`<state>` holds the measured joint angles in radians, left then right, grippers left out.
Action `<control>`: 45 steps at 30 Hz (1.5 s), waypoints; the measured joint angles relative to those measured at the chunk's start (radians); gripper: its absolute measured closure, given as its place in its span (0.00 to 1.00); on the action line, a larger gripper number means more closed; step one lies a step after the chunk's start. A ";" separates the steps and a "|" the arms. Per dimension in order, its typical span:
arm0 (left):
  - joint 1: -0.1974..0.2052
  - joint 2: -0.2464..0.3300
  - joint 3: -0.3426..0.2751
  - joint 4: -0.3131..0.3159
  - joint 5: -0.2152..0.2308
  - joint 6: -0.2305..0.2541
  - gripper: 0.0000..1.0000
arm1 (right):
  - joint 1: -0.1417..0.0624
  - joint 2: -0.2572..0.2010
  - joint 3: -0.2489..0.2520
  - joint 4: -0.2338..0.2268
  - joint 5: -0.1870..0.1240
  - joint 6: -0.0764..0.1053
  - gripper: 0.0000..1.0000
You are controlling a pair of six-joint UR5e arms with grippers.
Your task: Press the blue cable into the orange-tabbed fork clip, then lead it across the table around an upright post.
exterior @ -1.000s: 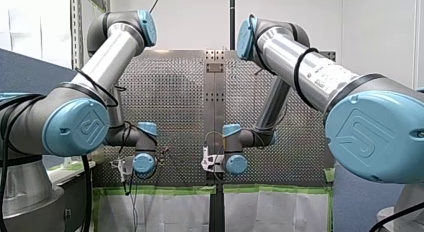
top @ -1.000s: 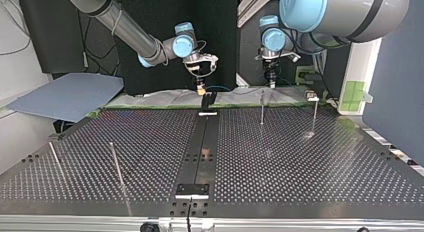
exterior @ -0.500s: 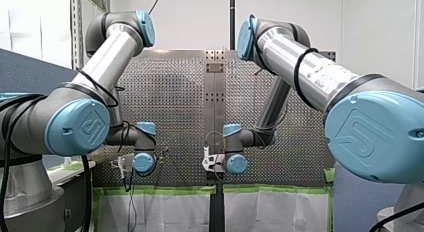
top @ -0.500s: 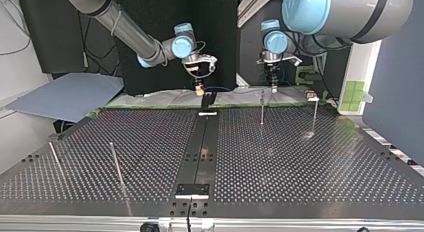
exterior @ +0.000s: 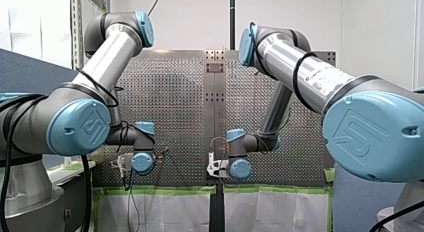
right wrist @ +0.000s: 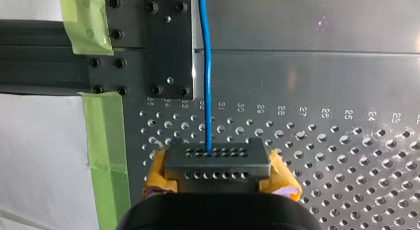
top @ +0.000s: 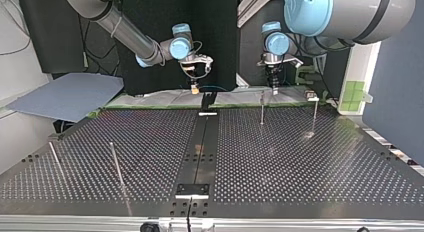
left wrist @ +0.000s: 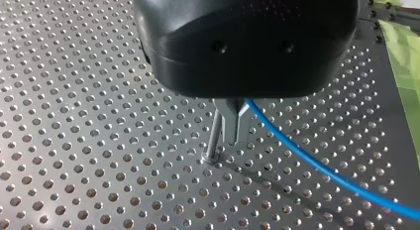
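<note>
In the left wrist view my left gripper (left wrist: pixel 234 140) has its metal fingers shut on the blue cable (left wrist: pixel 322 173), which trails off to one side over the perforated plate. A thin upright post (left wrist: pixel 215 137) stands right beside the fingertips. In the right wrist view my right gripper (right wrist: pixel 215 165), with yellow pads (right wrist: pixel 157 176), looks shut on the blue cable (right wrist: pixel 205 71), which runs straight ahead past a black screwed plate (right wrist: pixel 168 46). In the top view a black fork clip (top: pixel 208 99) stands on the centre rail, just right of my right gripper (top: pixel 194 88). My left gripper (top: pixel 273 88) hangs behind a post (top: pixel 262 108).
More upright posts stand at the top view's right (top: pixel 315 114) and near left (top: pixel 116 164). A blue sheet (top: pixel 70 94) lies off the table at the far left. Green tape (right wrist: pixel 101 126) and white cloth line the table's edge under the grippers.
My right gripper has moved toward the top view's left and slightly up, away from the fork clip. My left gripper has shifted a little toward that view's right, staying shut on the cable.
</note>
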<state>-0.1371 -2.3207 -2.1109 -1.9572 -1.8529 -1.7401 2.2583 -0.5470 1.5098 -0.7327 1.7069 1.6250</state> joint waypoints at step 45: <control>0.049 -0.056 0.112 -0.065 0.059 -0.072 1.00 | -0.060 0.008 -0.012 -0.014 0.001 0.007 1.00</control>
<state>-0.0883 -2.3766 -1.9985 -2.0224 -1.7938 -1.8121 2.1983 -0.5385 1.4978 -0.7467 1.7083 1.6323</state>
